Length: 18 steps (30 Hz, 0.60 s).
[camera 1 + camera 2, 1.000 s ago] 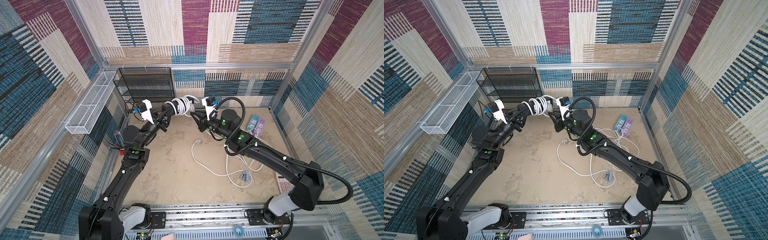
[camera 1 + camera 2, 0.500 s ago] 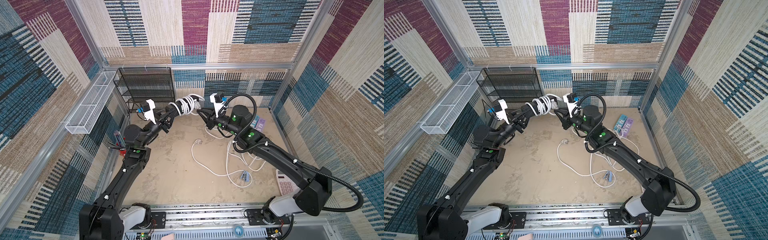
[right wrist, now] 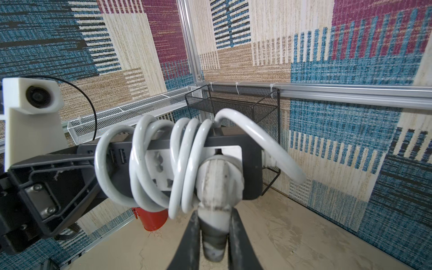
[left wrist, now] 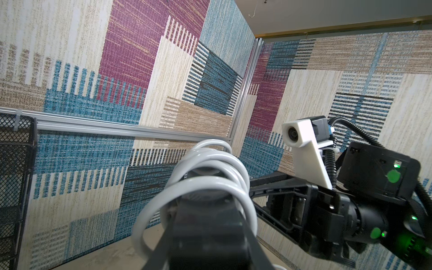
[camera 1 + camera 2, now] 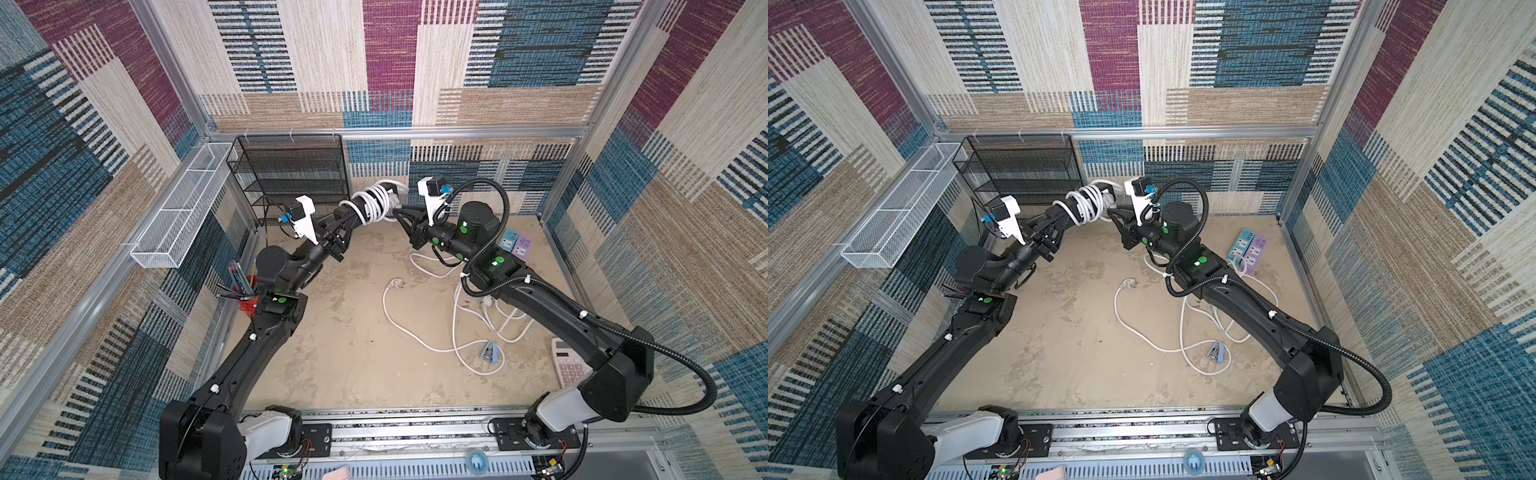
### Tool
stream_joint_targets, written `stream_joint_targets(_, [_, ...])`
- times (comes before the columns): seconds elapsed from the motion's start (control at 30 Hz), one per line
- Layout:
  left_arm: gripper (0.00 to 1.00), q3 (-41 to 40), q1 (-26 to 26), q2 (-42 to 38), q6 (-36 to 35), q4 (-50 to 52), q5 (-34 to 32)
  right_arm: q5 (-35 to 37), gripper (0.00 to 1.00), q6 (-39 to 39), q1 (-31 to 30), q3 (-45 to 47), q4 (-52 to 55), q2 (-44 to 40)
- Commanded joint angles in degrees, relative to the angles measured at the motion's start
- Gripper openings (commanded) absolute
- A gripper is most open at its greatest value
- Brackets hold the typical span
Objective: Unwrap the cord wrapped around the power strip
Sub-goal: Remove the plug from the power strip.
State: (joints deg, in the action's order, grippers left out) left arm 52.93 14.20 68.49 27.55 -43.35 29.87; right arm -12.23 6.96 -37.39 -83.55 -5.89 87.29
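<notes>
A dark grey power strip (image 5: 356,206) (image 5: 1070,209) hangs in the air near the back wall, with a white cord (image 5: 375,198) (image 5: 1089,202) coiled around it in several turns. My left gripper (image 5: 344,216) (image 5: 1057,214) is shut on one end of the strip. In the left wrist view that gripper (image 4: 208,224) grips the strip (image 4: 205,210) under the cord (image 4: 210,163) loops. My right gripper (image 5: 397,212) (image 5: 1113,212) meets the strip's other end. In the right wrist view this gripper (image 3: 214,225) is shut on the stem of the white plug (image 3: 217,177), which sits against the strip (image 3: 249,149).
A second loose white cord (image 5: 415,336) sprawls on the floor, with blue and purple power strips (image 5: 515,245) at the back right. There is a blue clip (image 5: 490,351), a pink calculator (image 5: 567,365), a red pen cup (image 5: 247,300), a black mesh shelf (image 5: 291,174) and a white wire basket (image 5: 183,208).
My right arm has shifted right and slightly toward the back wall while holding the plug. The left gripper and strip have moved a little right with it.
</notes>
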Motion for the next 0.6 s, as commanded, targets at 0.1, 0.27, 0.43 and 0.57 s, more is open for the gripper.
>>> stream_joint_targets(0.1, [0.00, 0.3, 2.1, -0.1, -1.5, 2.9, 12.3, 1.8, 0.03, -2.1, -0.1, -2.2, -5.5, -1.0])
stream_joint_targets(0.27, [0.00, 0.3, 2.3, -1.1, -3.4, 4.9, 11.2, 2.5, 0.03, -2.3, -0.1, -0.4, -5.5, -2.0])
stream_joint_targets(0.43, [0.00, 0.7, 2.3, -1.7, -4.8, 6.6, 11.0, 3.3, 0.02, -2.7, 2.3, 1.7, -5.0, -4.5])
stream_joint_targets(0.57, [0.00, 1.0, 2.4, -1.1, -4.2, 6.6, 11.6, 2.8, 0.02, -3.5, 3.8, 0.8, -4.2, -4.8])
